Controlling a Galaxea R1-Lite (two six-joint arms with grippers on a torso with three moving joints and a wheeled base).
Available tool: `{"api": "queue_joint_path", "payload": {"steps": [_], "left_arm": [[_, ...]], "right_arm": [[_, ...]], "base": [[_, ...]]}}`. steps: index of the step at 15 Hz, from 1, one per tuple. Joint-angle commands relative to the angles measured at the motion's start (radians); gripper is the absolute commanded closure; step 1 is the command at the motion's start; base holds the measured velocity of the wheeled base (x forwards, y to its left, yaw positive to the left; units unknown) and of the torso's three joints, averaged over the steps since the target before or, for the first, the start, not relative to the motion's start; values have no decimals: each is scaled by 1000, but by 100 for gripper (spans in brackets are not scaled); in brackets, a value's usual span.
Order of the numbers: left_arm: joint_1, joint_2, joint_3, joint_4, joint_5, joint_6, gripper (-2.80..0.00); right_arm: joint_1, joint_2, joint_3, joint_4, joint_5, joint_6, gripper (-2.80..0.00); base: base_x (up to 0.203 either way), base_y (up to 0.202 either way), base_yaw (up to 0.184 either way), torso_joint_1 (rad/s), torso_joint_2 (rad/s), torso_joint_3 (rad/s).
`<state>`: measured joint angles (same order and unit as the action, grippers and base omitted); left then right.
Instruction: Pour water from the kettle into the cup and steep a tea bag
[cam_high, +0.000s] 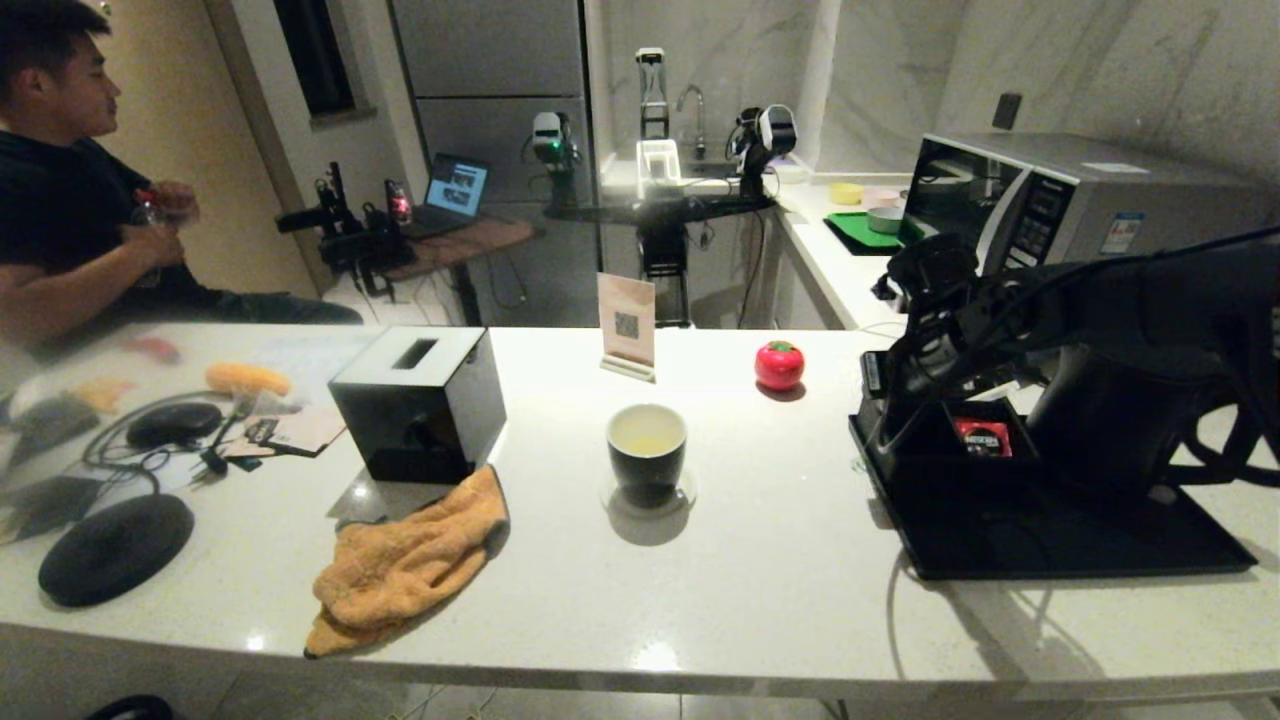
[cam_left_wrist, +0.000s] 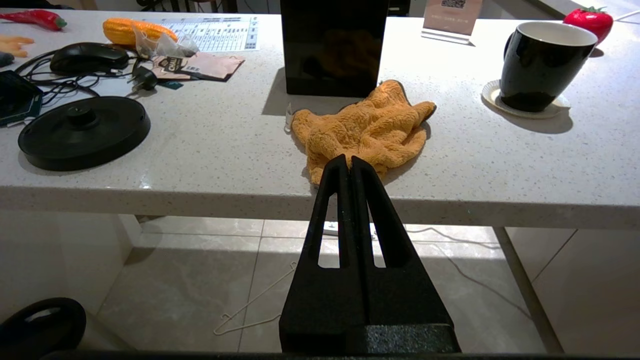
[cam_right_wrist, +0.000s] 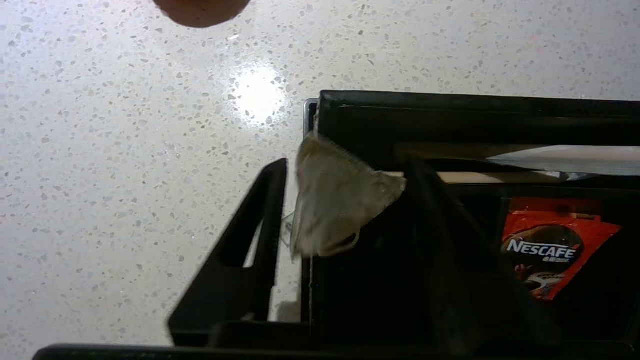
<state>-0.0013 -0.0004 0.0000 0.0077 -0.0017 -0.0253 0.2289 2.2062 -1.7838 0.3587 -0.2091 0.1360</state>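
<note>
The black cup (cam_high: 647, 455) stands on a small saucer mid-counter, with pale yellowish water (cam_high: 645, 443) low inside its white wall; it also shows in the left wrist view as the cup (cam_left_wrist: 540, 65). The matte black kettle (cam_high: 1110, 410) stands on the black tray (cam_high: 1050, 540) at the right. My right arm reaches over the tray's small compartment box. There my right gripper (cam_right_wrist: 348, 165) is about half open, its fingers closing. The pale greyish-green tea bag (cam_right_wrist: 340, 210) sits between them at the box's corner. My left gripper (cam_left_wrist: 348, 162) is shut and empty, below the counter's front edge.
A red Nescafe sachet (cam_high: 982, 437) lies in the box. An orange cloth (cam_high: 410, 560), black tissue box (cam_high: 420, 400), kettle base (cam_high: 115, 545), cables and a mouse occupy the left. A red tomato (cam_high: 779, 364), a QR sign (cam_high: 627, 325) and the microwave (cam_high: 1050, 200) stand behind. A person sits far left.
</note>
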Motion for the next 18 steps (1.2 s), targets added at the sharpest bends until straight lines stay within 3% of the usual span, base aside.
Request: {"api": "queue_joint_path", "payload": {"steps": [1,18], "left_arm": [[0,0,0,0,0,-1,0],[0,0,0,0,0,1,0]], "right_arm": [[4,-2,0,2,-1,1,0],[11,-83,11,-27,-32,0,0]], "base": [[0,0,0,0,0,0],[0,0,0,0,0,0]]}}
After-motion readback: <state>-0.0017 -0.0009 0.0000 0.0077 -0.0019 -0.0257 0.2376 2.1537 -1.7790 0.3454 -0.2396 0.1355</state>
